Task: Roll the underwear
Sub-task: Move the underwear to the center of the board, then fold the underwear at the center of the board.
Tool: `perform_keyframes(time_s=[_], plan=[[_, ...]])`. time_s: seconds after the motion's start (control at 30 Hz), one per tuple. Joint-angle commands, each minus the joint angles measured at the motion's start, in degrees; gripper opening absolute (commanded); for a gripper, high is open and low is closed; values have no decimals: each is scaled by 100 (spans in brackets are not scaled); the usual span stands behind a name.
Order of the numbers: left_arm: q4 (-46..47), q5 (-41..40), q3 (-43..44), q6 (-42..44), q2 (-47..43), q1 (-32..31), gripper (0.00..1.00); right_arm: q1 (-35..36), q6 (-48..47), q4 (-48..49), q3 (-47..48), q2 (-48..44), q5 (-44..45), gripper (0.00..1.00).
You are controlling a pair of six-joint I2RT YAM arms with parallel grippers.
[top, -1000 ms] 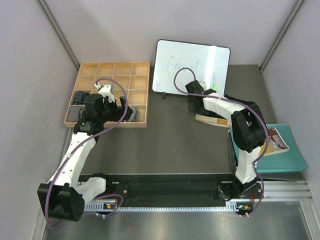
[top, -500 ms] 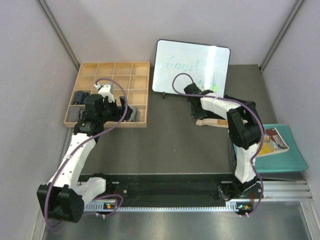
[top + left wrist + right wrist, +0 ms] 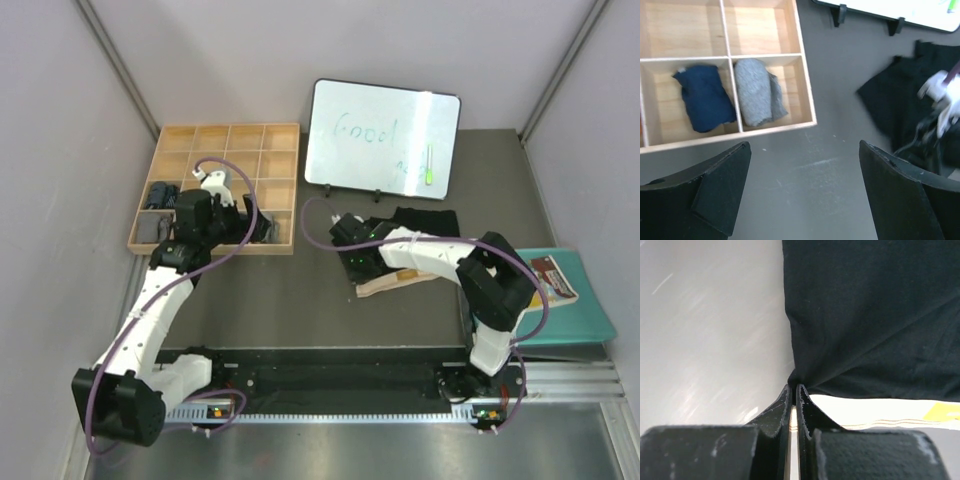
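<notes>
Tray (image 3: 808, 85) holding navy roll (image 3: 705, 100), grey roll (image 3: 755, 92), briefs (image 3: 897, 107) outside

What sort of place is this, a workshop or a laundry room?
Likely a robotics test cell: two arms bolted to a rail, plain grey walls around the table, plus a whiteboard and a wooden divided tray.

Right gripper (image 3: 794, 390): jaws pressed together, pinching a gathered edge of the black briefs (image 3: 875, 315). Cloth spreads up and right from the pinch, creases radiating from it. Cream waistband (image 3: 865, 412) runs along the lower edge, with a yellow label (image 3: 942, 412) at far right. Grey table (image 3: 705, 340) at left, under glare
</notes>
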Motion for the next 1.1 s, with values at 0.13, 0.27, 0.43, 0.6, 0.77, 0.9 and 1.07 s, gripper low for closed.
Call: perform_keyframes(time_s=[0.13,0.27,0.43,0.6,0.77,0.9,1.07], plan=[[-32,245,-650,-1114,-481,-243,89,1638,882,154,-358,-664,-600,0],[12,-115,-1404,-1678,-1043,-812,88,2193,1260,295,-323,-761,-777,0],[-136,-414,-2004,-2450,-1491,-1148,86,2615,1392,-257,-33,-884,-418,38],[-216,-722,-2540,-2979,-1879,-1579,83,2879,1577,-435,-435,-1445,-65,49],[-6,-985,-2839,-3375,-1695,-2096,79,3125,1726,22,-911,-1544,14,38],[336,-1109,-2918,-3569,-1317,-2344,75,3283,1814,84,-842,-1306,76,36],[724,-1109,-2928,-3683,-685,-2414,72,3424,1955,216,-850,-1183,67,36]])
